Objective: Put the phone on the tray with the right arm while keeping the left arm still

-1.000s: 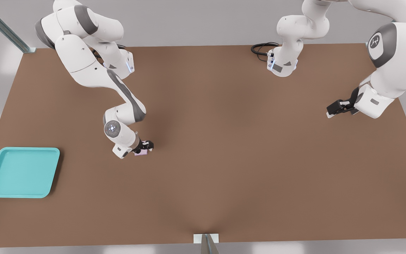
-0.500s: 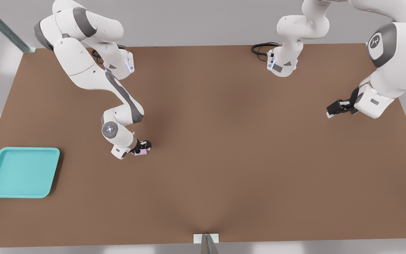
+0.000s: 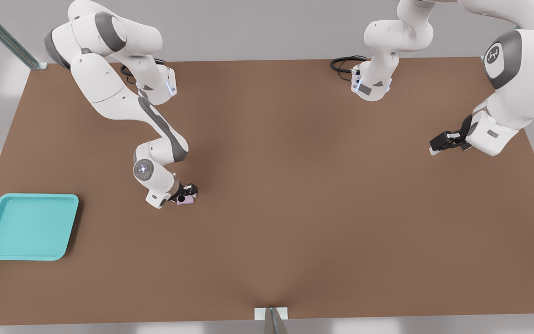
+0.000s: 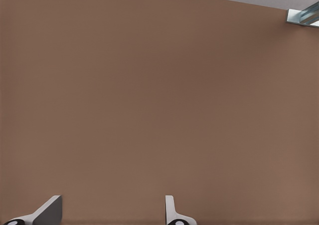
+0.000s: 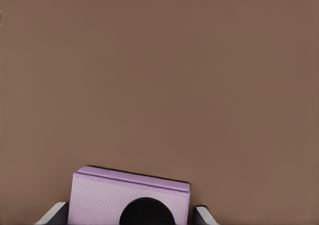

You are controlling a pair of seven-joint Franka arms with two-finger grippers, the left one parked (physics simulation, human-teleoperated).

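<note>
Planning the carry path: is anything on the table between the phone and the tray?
Nothing visible. The gripper straddles the phone, a finger at each side; bare brown table lies between it and the tray toward the front view's left.

You see a flat matte brown tabletop (image 3: 295, 185). A black coiled cable (image 3: 342, 63) lies at its far edge. A slanted grey metal strut (image 3: 3, 35) meets the far corner on the front view's left. What looks like a pale metal bracket (image 3: 271, 314) sits mid near edge.
</note>
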